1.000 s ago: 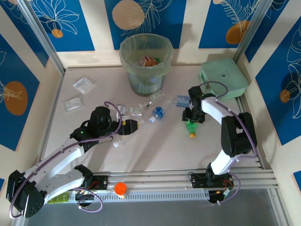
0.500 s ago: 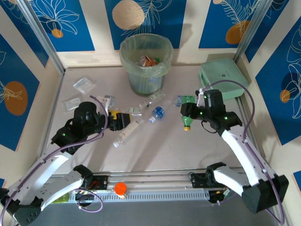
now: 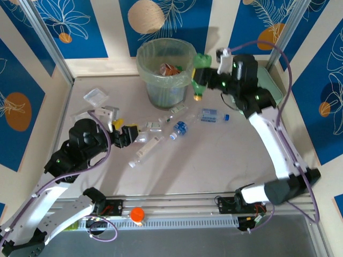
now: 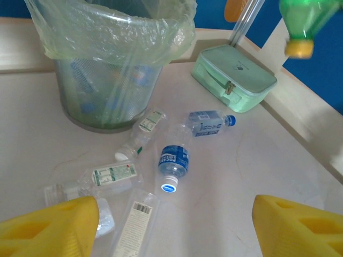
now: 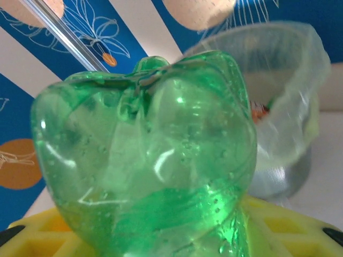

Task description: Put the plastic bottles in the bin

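Hard to see: the right gripper [image 3: 208,79] shows you only slivers of its yellow fingers [image 5: 300,229] under the bottle's base in its wrist view. What lies in the bin blurs behind the liner; from above you can pick out red and orange scraps.
Cut off: in the left wrist view you get just the held bottle's neck and cap at the upper edge.
Held bottle: green translucent plastic bottle [image 3: 199,75], dented base, yellow-orange cap pointing down.
Its place: in the air, just beside the right rim of the round pale green bin [image 3: 166,93] with its clear bag liner, not inside.
Right gripper: clamped on the green bottle.
Left gripper [image 4: 174,217]: fingers wide apart, gripping nothing, high over the table [image 3: 203,160].
On the table: a clear bottle with a blue label and blue cap [image 3: 210,115] and a blue-labelled bottle [image 3: 179,128], both on their sides near the bin.
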Controlling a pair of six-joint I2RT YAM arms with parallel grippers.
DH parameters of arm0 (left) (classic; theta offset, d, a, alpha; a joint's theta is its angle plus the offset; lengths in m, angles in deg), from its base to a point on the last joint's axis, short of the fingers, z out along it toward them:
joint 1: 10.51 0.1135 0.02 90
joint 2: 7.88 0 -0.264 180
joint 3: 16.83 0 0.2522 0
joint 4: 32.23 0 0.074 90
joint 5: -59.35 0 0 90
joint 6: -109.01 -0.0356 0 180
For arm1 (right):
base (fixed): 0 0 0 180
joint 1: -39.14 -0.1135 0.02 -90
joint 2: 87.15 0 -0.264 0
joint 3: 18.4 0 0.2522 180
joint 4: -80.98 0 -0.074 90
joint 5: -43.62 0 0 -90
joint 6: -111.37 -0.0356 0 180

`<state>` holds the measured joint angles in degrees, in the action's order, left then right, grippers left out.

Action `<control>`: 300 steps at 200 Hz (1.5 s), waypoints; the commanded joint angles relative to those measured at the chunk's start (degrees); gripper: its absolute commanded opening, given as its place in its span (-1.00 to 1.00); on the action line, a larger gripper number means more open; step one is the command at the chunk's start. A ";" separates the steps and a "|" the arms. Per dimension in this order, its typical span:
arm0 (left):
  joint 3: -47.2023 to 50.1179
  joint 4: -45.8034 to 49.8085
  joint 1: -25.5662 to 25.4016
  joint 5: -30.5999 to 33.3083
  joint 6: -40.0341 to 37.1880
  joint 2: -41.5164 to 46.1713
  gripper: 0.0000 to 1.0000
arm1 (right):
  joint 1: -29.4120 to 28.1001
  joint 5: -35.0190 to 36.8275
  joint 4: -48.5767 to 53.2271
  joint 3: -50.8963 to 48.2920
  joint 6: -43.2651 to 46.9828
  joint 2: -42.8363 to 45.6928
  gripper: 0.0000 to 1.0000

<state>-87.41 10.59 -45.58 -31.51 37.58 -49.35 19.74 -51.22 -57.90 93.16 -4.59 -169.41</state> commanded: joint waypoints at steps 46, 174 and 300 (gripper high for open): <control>4.84 -3.30 -0.26 1.22 -4.32 0.62 0.50 | 2.39 -6.69 11.93 54.16 -4.41 -38.02 0.04; 4.96 -2.64 0.48 1.04 -5.50 -1.28 0.51 | 2.63 -11.13 6.02 57.64 -8.82 -55.94 0.05; 4.87 -2.24 0.79 1.48 -5.88 -0.98 0.55 | 3.20 -10.17 7.11 59.48 -7.30 -55.50 0.51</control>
<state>-82.58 9.45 -45.23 -30.53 33.25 -50.75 22.13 -61.56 -52.26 150.62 -11.87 -225.39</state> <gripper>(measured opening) 0.771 0.761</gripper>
